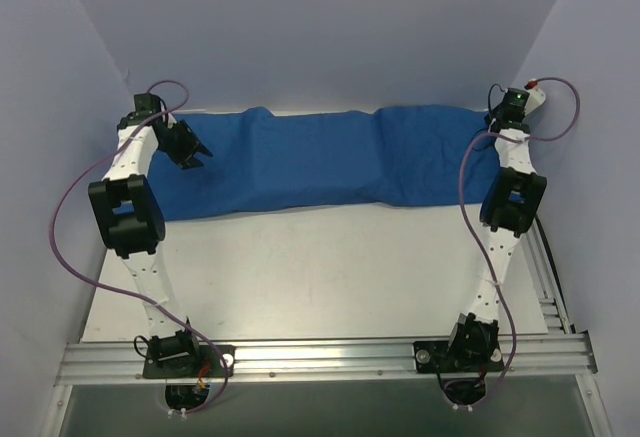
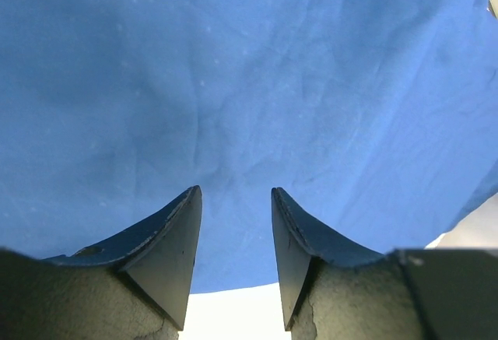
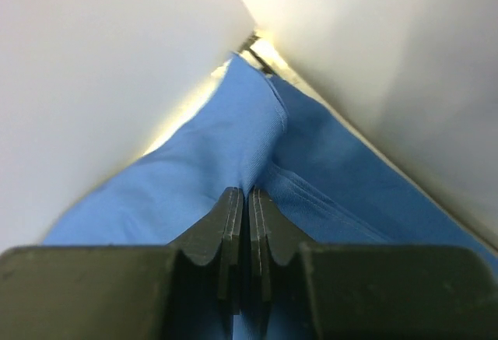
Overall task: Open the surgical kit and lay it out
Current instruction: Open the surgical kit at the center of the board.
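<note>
**Bench** (image 1: 330,267): white and flat. Its bare part is stretching back from behind both grippers to a metal rail (image 1: 330,355), which is running along the near edge.

**Blue cloth wrap** (image 1: 300,162): one piece, lying directly on the bench.
- It is spanning from under the left gripper (image 2: 233,194) across to the right gripper (image 3: 249,194).
- It is lying nearly flat between the two grippers, and what it is covering is hidden.
- Ahead of the left gripper it is filling the whole view, creased, with a strip of white bench showing just behind the fingertips.
- At the right gripper's tips a raised fold is running forward toward the far corner.
</note>
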You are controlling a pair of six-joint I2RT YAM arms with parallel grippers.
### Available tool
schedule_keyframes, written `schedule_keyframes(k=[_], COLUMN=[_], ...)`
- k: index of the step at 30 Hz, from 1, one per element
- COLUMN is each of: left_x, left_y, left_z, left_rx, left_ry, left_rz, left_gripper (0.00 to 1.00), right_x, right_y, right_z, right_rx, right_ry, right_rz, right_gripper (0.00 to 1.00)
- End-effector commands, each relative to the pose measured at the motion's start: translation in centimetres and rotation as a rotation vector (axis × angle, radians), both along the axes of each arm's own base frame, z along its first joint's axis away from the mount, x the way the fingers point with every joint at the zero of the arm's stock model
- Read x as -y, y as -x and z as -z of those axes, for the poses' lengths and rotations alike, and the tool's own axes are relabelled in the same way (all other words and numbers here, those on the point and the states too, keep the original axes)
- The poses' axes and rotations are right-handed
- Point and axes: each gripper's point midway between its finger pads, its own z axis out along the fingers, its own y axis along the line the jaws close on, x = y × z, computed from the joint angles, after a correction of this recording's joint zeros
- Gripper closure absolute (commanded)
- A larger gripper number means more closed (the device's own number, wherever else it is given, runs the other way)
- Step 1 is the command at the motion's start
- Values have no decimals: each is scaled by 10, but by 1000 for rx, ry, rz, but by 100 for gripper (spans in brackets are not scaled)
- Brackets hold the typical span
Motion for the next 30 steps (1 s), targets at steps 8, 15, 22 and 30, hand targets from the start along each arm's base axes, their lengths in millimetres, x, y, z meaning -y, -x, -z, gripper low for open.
schedule_keyframes(k=[8, 15, 22, 30], left_x=[7, 1, -2, -2], left_y=[4, 5, 1, 5], left_z=[-32, -39, -36, -11], left_rx=[54, 49, 49, 2], left_ry=[80, 99, 93, 92], left_rz=[-19, -20, -19, -7], left_gripper=[53, 53, 53, 53], right_x=[-39, -94, -139, -122], right_y=[45, 131, 252, 334], right_z=[-83, -48, -6, 14], right_rx=[28, -235, -589, -799], right_ry=[-190, -363, -377, -312], right_rz=[-42, -43, 8, 101], right_gripper=[100, 100, 100, 73])
